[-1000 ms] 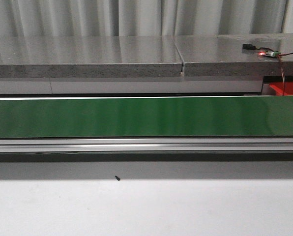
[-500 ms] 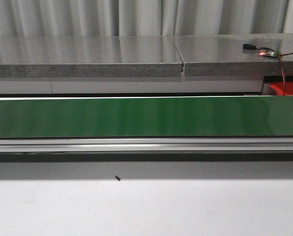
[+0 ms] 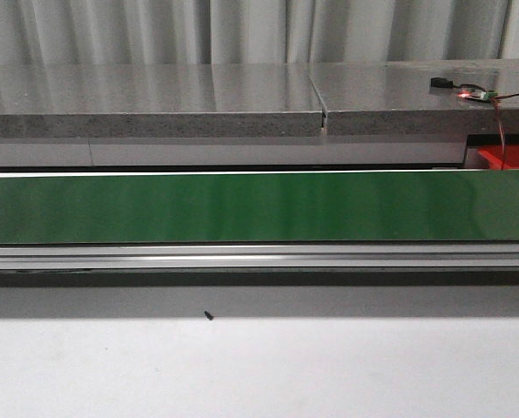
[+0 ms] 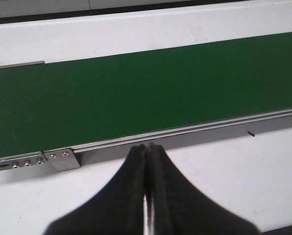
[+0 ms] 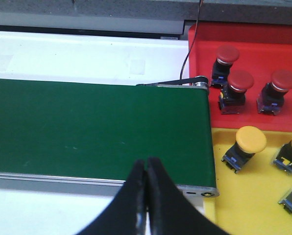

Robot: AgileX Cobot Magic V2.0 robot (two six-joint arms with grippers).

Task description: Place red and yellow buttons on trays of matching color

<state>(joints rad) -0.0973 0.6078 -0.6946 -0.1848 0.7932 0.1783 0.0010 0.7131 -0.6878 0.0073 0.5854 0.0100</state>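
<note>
A: Start with the hands — what were they doing?

B: Nothing much. The left hand (image 4: 147, 149) had its dark fingers pressed together with nothing between them, hanging just short of the near rail of the green belt (image 4: 136, 98), over the white worktop (image 4: 234, 161). The right hand (image 5: 146, 164) was the same — fingers together, empty, poised over the belt's near edge at its other end.

A: And the belt itself?

B: Bare along everything I could see. From the front it was one long green strip with no button riding on it.

A: Where were the buttons, then?

B: Past the belt's right end, already sorted. The red tray (image 5: 205, 46) sat touching the belt's end roller and held three red buttons (image 5: 239, 81) upright on their dark bases. Just beside it, nearer the right hand, the yellow tray (image 5: 244, 196) held a yellow button (image 5: 250, 139) and at least two more cut off by the frame. From the front only a corner of the red tray showed.

A: So which step was it?

B: A wait between picks, I'd say. Judging by the filled trays, several were done. The next move called for a button to arrive, then whichever hand was nearer parting its fingers, coming down over the cap and closing before it ran off the end.
</note>
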